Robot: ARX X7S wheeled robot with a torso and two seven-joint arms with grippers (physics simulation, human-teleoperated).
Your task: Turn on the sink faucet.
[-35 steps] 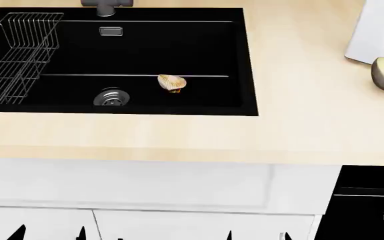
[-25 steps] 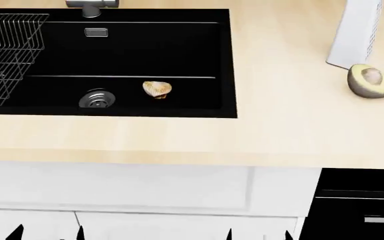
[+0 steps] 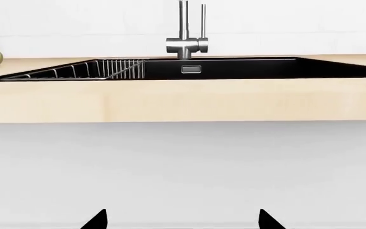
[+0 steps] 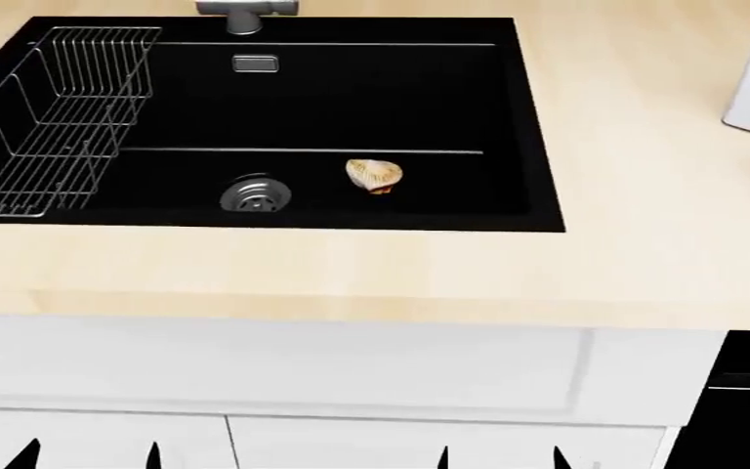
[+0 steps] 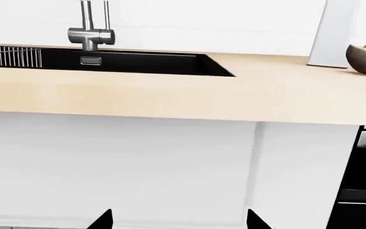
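Nearest, both claws sit low in front of the white cabinet fronts, below the bench edge, only dark fingertips showing: left claw [image 4: 89, 455], right claw [image 4: 499, 457]. Tips of each stand apart with a clear gap between them, so both read as spread and empty, holding nothing. Past them the light wood bench [image 4: 349, 274], then the sink [image 4: 531, 127], a black basin sunk into it, with a steel drain [image 4: 255, 193] and a small tan shell-like object [image 4: 374, 175] on its floor, and a wire dish rack [image 4: 50, 117] at its left end. Farthest, the sink faucet [image 3: 186, 43] stands at the basin's far rim, centre-left, just behind the overflow plate [image 3: 191, 69]. Its neck and slim lever run upright; the body is horizontal. From both claws it lies up and far, across the whole basin. In the left wrist view it sits near dead centre, in the right wrist view off to the left, so the left arm looks better lined up, though neither is close.
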